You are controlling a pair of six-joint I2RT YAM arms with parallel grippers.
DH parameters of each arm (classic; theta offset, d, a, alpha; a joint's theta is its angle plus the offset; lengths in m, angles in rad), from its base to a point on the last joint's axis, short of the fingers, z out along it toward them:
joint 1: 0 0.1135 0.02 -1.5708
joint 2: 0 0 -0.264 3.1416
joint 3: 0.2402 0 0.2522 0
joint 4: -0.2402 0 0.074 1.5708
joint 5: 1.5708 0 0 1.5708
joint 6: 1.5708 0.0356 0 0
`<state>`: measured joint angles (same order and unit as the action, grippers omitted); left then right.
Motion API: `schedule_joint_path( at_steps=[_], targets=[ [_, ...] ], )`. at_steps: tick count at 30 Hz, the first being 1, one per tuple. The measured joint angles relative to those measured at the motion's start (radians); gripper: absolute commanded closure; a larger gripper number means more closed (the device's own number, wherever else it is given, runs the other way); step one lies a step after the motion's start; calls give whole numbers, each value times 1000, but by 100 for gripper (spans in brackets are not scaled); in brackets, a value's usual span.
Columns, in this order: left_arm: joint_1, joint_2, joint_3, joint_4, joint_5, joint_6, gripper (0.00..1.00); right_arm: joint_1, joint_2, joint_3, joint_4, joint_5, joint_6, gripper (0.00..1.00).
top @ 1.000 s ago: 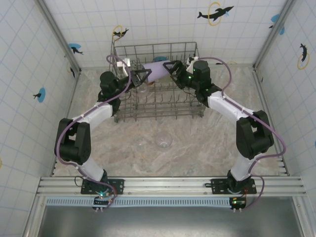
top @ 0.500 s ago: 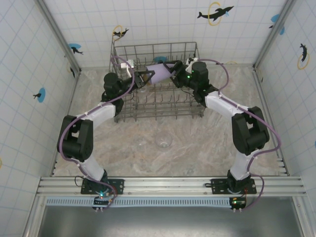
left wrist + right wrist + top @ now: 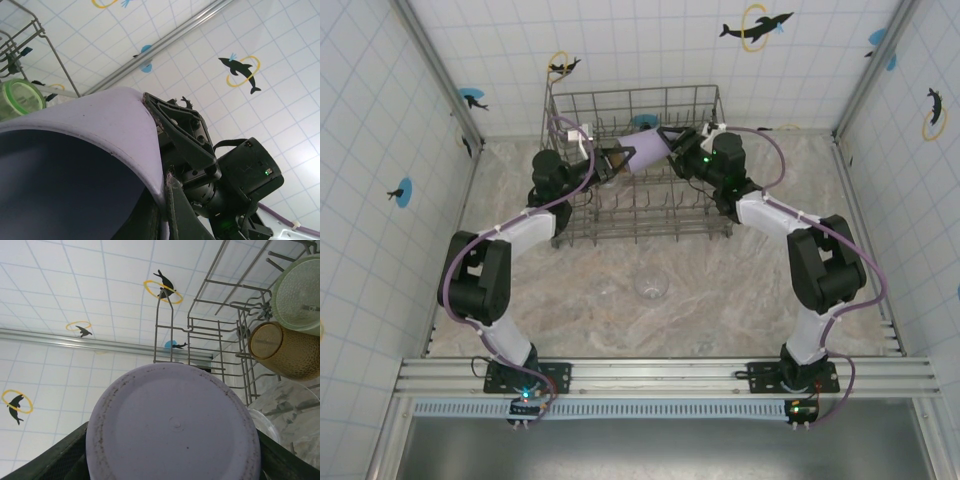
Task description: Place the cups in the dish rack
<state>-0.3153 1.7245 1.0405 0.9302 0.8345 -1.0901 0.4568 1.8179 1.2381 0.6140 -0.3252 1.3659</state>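
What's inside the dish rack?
In the dish rack, a pale green cup and an amber cup are visible. The lilac cup above covers part of its floor, hiding anything beneath.

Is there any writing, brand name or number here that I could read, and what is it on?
None: no words, brands or numbers can be read.
The tiled walls carry only pictures, dolphin-and-ring stickers.
The lilac cup and the dish rack show no legible marking.

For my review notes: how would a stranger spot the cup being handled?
Find the big grey wire rack. Just above it, tipped sideways, hangs the lilac cup. Its neighbours are a green cup, an amber cup and a clear cup.
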Motion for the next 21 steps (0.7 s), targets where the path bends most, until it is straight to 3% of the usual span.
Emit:
schedule_joint_path(
  at_steps=[2,10,21],
  targets=[
    [0,0,0,0,0,2,84,0,0,0,3,4,-1,43],
    [0,-24,0,-123,-19,81,63,-3,0,-12,-10,20,-57,44],
    [0,-127,3,-395,-96,270,15,-11,-19,-13,-68,58,-127,45]
  ],
)
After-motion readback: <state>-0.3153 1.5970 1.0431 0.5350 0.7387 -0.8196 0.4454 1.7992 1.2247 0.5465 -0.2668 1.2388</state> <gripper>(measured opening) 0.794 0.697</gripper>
